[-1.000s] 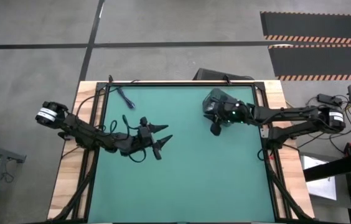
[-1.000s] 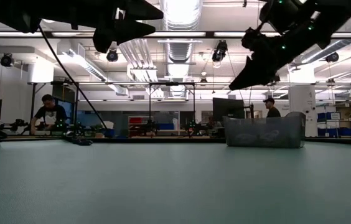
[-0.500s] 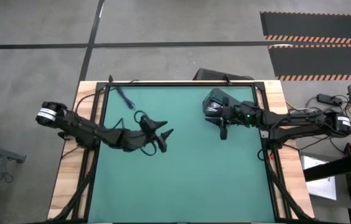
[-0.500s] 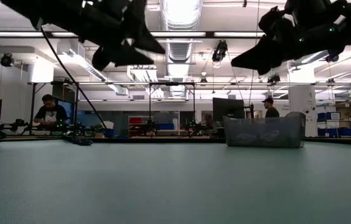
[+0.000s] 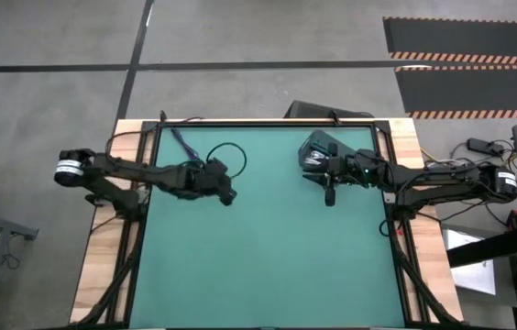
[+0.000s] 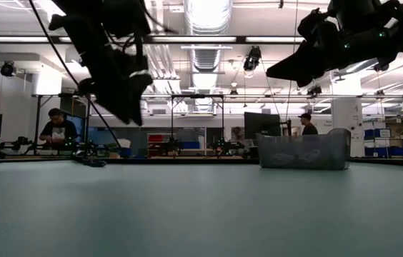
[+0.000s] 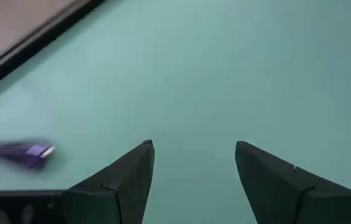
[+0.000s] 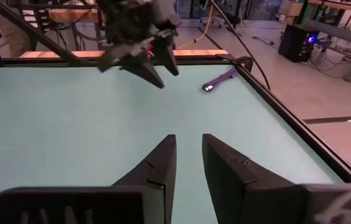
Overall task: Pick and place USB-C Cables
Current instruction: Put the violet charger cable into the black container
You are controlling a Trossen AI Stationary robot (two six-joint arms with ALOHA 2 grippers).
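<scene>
Two arms over a green mat [image 5: 268,247]. High view: left gripper [image 5: 225,193] at about 10 o'clock, fingers foreshortened; right gripper [image 5: 330,194] just below the grey bin [image 5: 315,148] at 1 o'clock, contents partly hidden by the arm. One purple cable [image 5: 183,143] lies at 11 o'clock. Low view: bin contents hazy. Left wrist: fingers spread, nothing between, cable blurred. Right wrist: fingers narrowly parted, empty.

A robotics laboratory or workshop hall. Beyond the far edge of the green table [image 6: 201,214] stand rows of workbenches [image 6: 180,151] with equipment, exposed ceiling ducts [image 6: 203,43] and strip lights. Two people [image 6: 57,130] are present, apparently at workstations. Hazard-striped mats [image 5: 467,55] lie on the concrete floor [image 5: 48,55].
</scene>
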